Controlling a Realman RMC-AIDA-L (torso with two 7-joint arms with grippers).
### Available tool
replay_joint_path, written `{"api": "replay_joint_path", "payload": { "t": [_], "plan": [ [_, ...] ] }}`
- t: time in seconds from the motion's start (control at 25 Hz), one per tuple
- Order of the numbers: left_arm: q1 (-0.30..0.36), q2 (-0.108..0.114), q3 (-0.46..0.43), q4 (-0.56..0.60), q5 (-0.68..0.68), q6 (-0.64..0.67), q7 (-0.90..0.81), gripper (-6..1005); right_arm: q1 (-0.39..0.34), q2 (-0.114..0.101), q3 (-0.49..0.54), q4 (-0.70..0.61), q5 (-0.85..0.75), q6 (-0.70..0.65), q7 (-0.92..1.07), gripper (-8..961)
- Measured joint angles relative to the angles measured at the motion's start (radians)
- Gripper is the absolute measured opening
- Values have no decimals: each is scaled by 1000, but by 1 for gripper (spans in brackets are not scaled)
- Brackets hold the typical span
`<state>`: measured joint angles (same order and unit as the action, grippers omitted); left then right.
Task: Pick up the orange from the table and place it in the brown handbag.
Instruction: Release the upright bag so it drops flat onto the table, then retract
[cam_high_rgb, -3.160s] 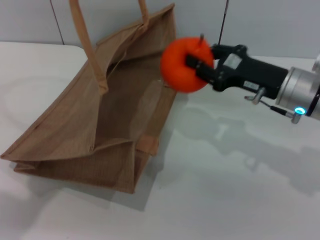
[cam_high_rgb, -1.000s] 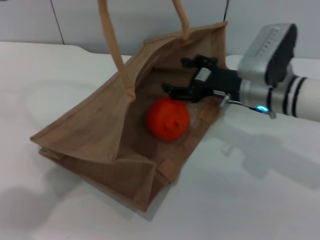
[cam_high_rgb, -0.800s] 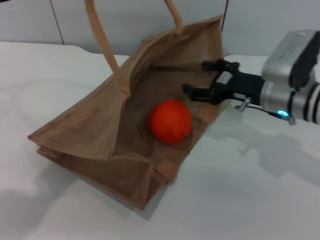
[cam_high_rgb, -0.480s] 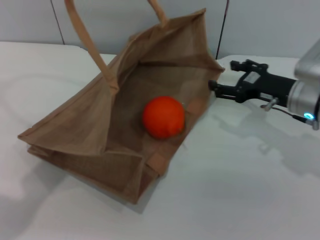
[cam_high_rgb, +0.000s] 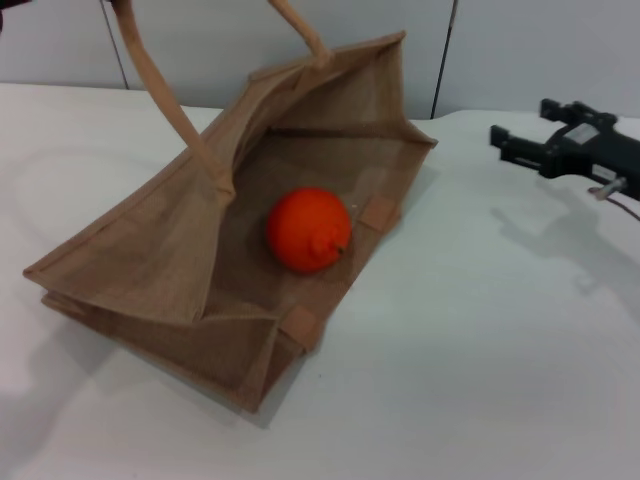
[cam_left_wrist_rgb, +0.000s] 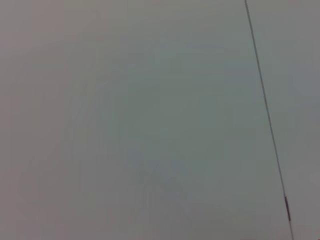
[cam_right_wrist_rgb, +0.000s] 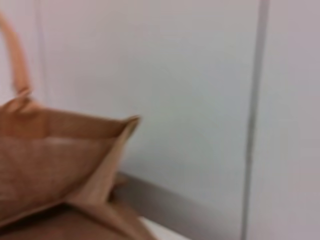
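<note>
The orange (cam_high_rgb: 308, 229) lies inside the brown handbag (cam_high_rgb: 150, 260), on its lower wall. The handbag lies tilted on the white table (cam_high_rgb: 480, 350) with its mouth open toward the right, and its handles (cam_high_rgb: 160, 80) are pulled up toward the top left. My right gripper (cam_high_rgb: 528, 128) is open and empty, above the table to the right of the bag's mouth, well apart from it. The right wrist view shows a top corner of the bag (cam_right_wrist_rgb: 75, 165). My left gripper is out of view; the left wrist view shows only a plain wall.
A pale panelled wall (cam_high_rgb: 500, 50) stands behind the table. The table stretches to the right and front of the bag.
My right gripper let go of the orange inside the bag and drew back out to the right. The orange rolled slightly and the bag shifted left.
</note>
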<state>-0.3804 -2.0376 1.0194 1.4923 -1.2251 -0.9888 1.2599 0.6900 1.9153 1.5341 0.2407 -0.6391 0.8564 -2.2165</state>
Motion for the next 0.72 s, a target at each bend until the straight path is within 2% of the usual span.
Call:
{"api": "replay_joint_path", "payload": {
  "t": [0.08,0.44,0.56,0.72],
  "plan": [
    [-1,1,-1,-27,-18,3,16,129,-11,-3,37,0,0,1,-2,894],
    [-14,0,4,-107,-30,8,71,140,-14,-4,59,-8,-2,-8,-15,894],
    [-23,0,7,-138,-32,30,73,360,-14,-4,60,-10,-2,-13,-15,894],
    [-32,0,9,-181,-61,44,86,445,-14,-4,61,-10,-2,-28,-15,894]
  ]
}}
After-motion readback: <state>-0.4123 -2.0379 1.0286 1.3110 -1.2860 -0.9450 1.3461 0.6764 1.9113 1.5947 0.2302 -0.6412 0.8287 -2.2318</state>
